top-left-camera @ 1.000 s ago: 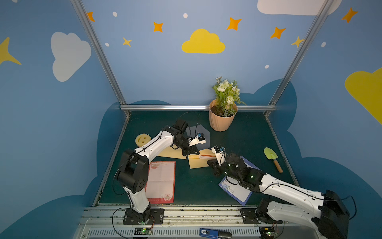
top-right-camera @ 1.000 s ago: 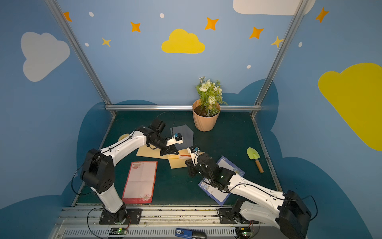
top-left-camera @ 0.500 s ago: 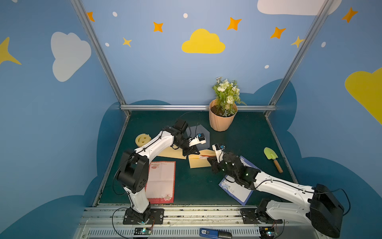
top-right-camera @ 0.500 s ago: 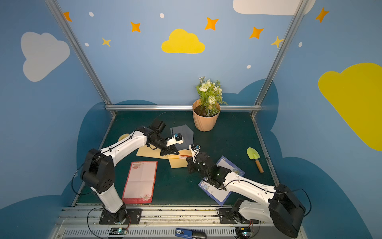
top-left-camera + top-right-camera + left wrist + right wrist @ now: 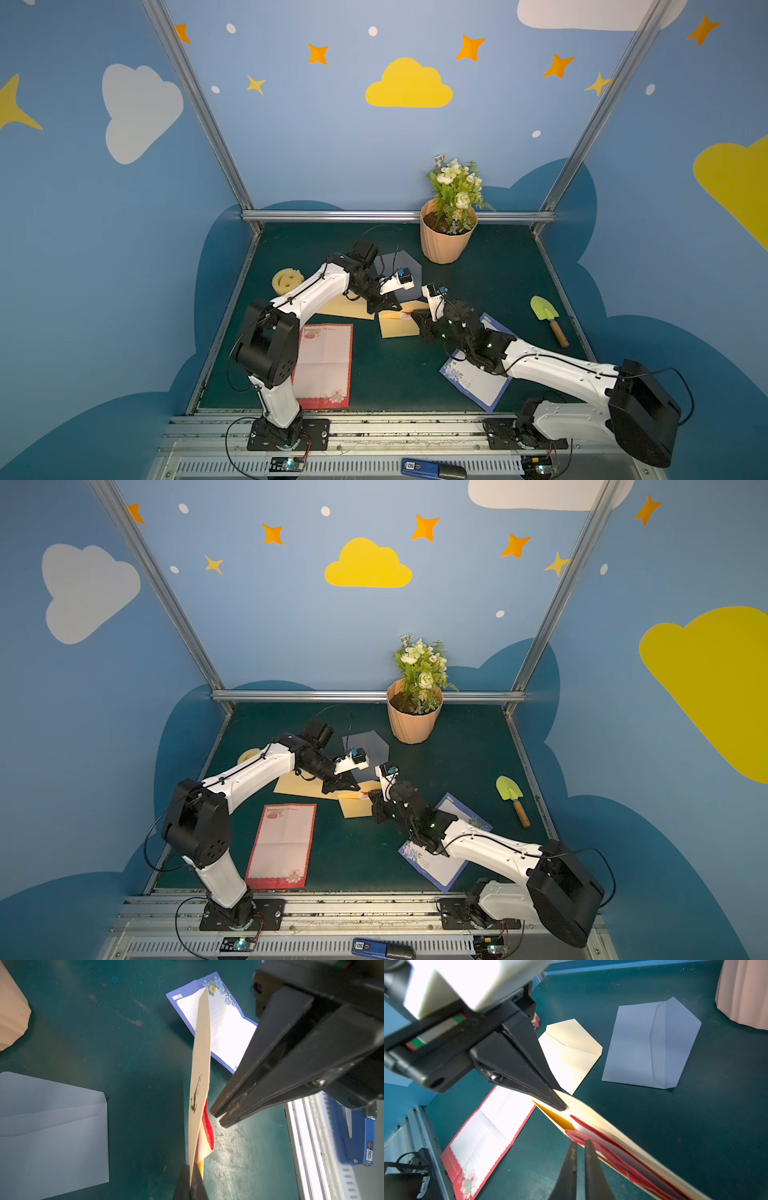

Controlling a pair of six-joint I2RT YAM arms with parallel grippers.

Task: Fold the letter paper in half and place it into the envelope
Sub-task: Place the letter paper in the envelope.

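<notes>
A cream envelope (image 5: 399, 328) (image 5: 355, 808) is held up in the air over mid-table with its mouth lifted. My left gripper (image 5: 397, 309) (image 5: 192, 1165) is shut on the envelope's upper sheet (image 5: 200, 1064), holding it up. A folded letter paper with a red border (image 5: 208, 1126) (image 5: 591, 1133) sits inside the mouth, its edge sticking out. My right gripper (image 5: 415, 321) (image 5: 372, 799) (image 5: 580, 1142) is shut, with only a thin slit between its jaws and nothing in them. Its tips are at the letter's red edge, just outside the mouth.
A flat red-bordered letter (image 5: 326, 365) lies front left and a blue-bordered letter (image 5: 473, 382) lies under my right arm. Behind are a second cream envelope (image 5: 345, 309), a grey envelope (image 5: 388, 264), a flower pot (image 5: 446, 241), a smiley sponge (image 5: 286, 280) and a trowel (image 5: 544, 311).
My right arm has stretched a little further in towards the envelope. The left arm holds the same place with the envelope sheet still pinched.
</notes>
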